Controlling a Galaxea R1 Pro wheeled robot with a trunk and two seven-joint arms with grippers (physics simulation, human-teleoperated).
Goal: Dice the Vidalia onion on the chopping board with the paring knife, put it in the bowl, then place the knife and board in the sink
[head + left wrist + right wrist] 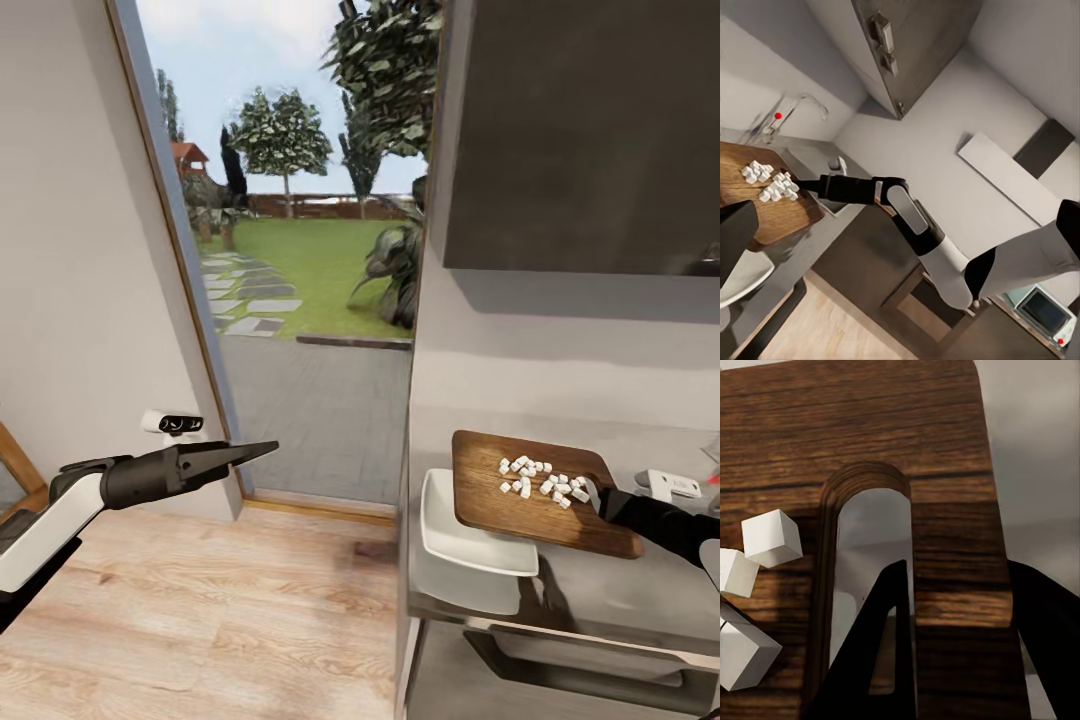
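The right tool (952,660) is clamped on the chopping board (500,490) at its handle slot, raising it over the bowl (450,520) so the diced onion (540,480) can slide in; the left tool (235,455), fingers wide open, waits aside.

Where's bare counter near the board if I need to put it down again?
The chopping board is held by the right gripper at its handle slot, one end over the bowl, with diced onion on it. Bare countertop lies between the board and the front edge, and behind the board toward the wall. The bowl corner is crowded.
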